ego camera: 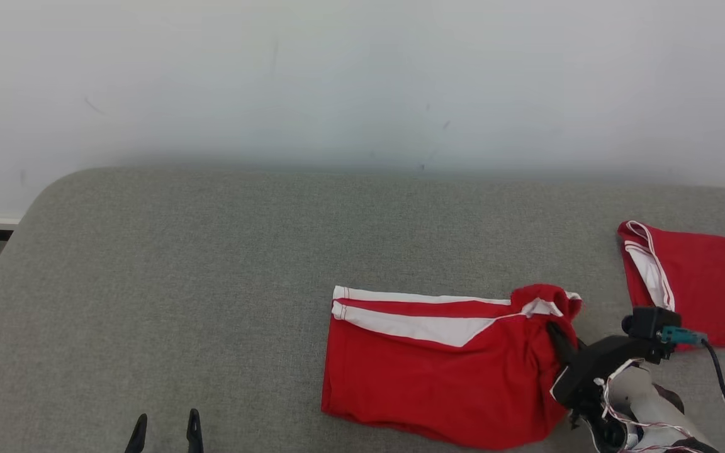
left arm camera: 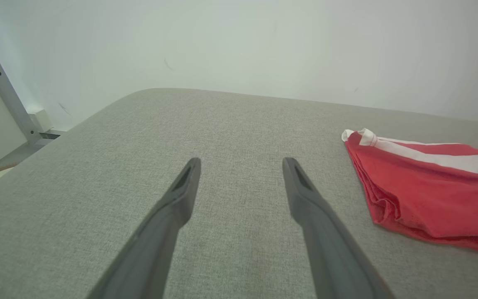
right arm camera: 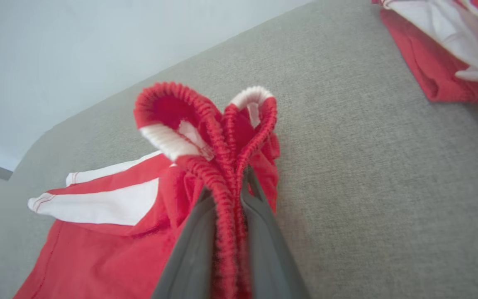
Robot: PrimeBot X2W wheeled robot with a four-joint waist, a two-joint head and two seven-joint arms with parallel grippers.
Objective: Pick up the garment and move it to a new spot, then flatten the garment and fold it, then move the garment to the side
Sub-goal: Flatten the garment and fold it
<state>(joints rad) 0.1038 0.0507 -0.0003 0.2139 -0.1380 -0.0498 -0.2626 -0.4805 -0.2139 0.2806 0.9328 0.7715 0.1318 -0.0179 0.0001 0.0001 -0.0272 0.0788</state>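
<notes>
So the job right now looks like the folding part, and if it were me I'd lift slow and straight up from that pinch at the lower right of the head view, so the cloth peels off the grey surface (ego camera: pixel 180 283) instead of dragging; then fold that end leftward over the rest of the shorts, away from the second pair of red shorts (ego camera: pixel 702 283) at the right edge; a bunched elastic can slip out, so no jerky moves. Fingers, starting closest: the left gripper (ego camera: pixel 166 431) sits at the bottom left with its fingers (left arm camera: pixel 181 195) spread wide apart, holding nothing and touching nothing, just pointing over bare grey cloth; the right gripper (right arm camera: pixel 228 191) at the lower right has its fingers (right arm camera: pixel 197 249) squeezed nearly together on the gathered waistband (right arm camera: pixel 206 112), which puffs up in loops past the tips; looks like a decent bite to me. A bit further in, the red shorts (ego camera: pixel 438 377) with the white stripe lie mostly flat in the lower centre right, only the pinched end humped up; the other pair lies apart from them, further back on the right; behind everything is the plain white wall (ego camera: pixel 362 75).
</notes>
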